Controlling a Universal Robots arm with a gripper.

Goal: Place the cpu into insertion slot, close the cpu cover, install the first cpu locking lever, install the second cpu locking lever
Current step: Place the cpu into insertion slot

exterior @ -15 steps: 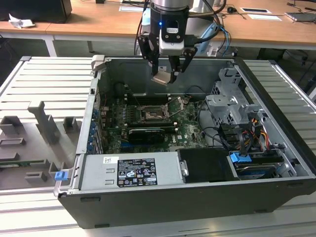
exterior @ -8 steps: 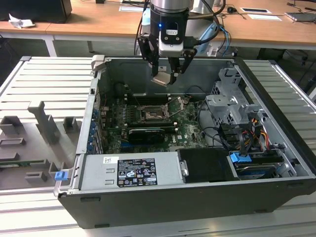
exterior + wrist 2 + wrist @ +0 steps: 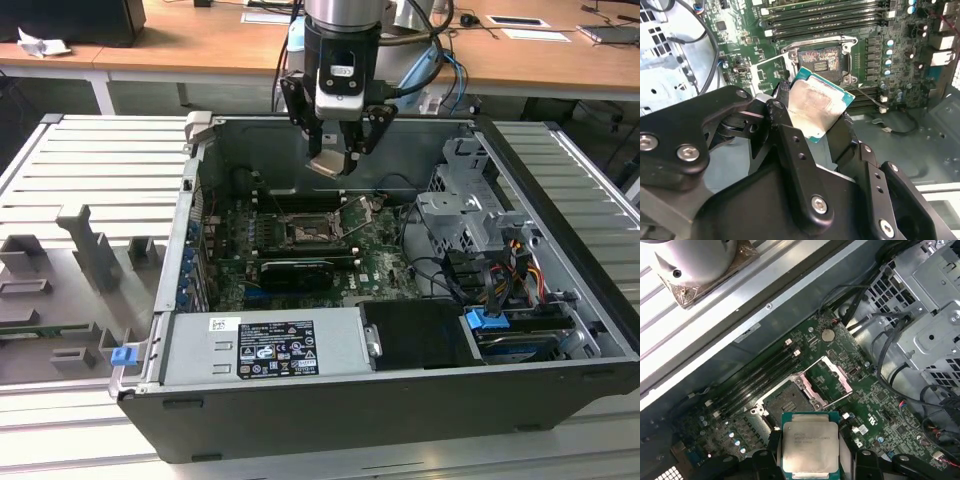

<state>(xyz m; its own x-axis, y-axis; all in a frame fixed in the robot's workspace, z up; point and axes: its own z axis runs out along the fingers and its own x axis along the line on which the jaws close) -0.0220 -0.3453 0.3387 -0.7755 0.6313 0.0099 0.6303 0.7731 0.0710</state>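
Claw clamped on cpu, upper centre of exterior view, above open computer case. Inside: motherboard; insertion slot bare, cpu cover raised.

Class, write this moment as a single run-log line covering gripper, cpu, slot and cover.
gripper: shut on cpu | cpu: held aloft, not seated | insertion slot: empty | cpu cover: open, swung aside beside slot

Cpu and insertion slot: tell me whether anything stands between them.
Nothing visible does. The hand holds the cpu above the board, the cpu cover is swung open beside the insertion slot, and the slot's dark centre lies bare.
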